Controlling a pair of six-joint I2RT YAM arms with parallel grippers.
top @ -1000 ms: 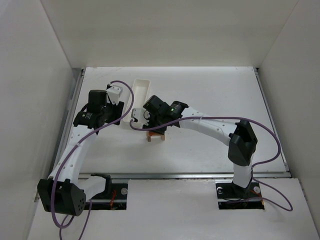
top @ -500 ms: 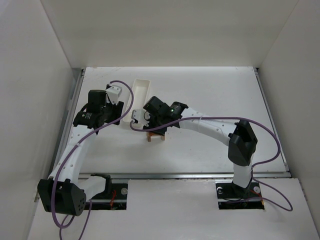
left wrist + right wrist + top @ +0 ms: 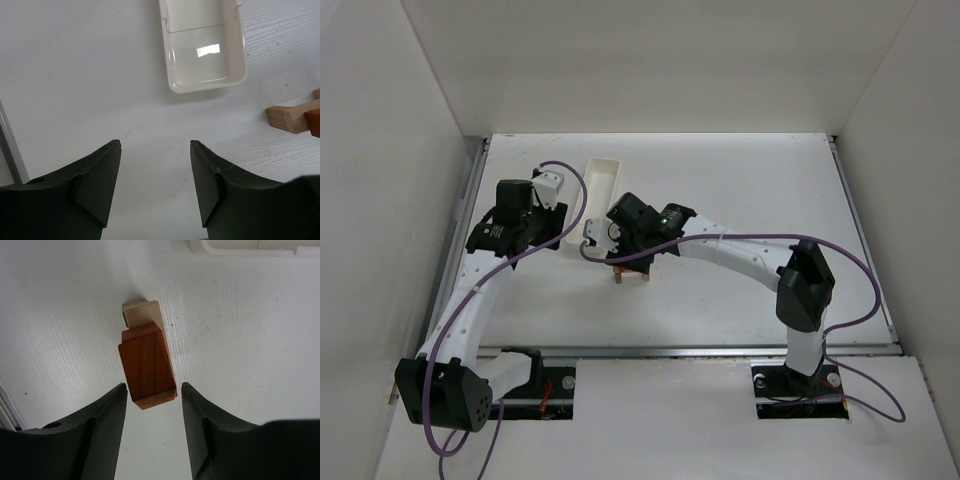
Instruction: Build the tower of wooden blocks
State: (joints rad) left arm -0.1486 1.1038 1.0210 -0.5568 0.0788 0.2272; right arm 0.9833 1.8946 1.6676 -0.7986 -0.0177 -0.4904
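Note:
The wood block tower (image 3: pixel 631 273) stands at mid-table, mostly hidden under my right wrist in the top view. In the right wrist view its orange-red roof piece (image 3: pixel 147 367) lies on a light tan block (image 3: pixel 141 313). My right gripper (image 3: pixel 152 386) is open just above it, with the jaws on either side of the roof piece's near end and a thin gap on each side. My left gripper (image 3: pixel 155 142) is open and empty over bare table, left of the tower. A tan block end (image 3: pixel 286 118) and a sliver of the roof piece (image 3: pixel 314 123) show at that view's right edge.
A long white tray (image 3: pixel 597 188) lies slantwise behind the tower. Its near end looks empty in the left wrist view (image 3: pixel 207 88), and its rim shows in the right wrist view (image 3: pixel 250 249). White walls enclose the table on three sides.
My right wrist has stayed in place over the tower. The tower and the left arm have not moved.

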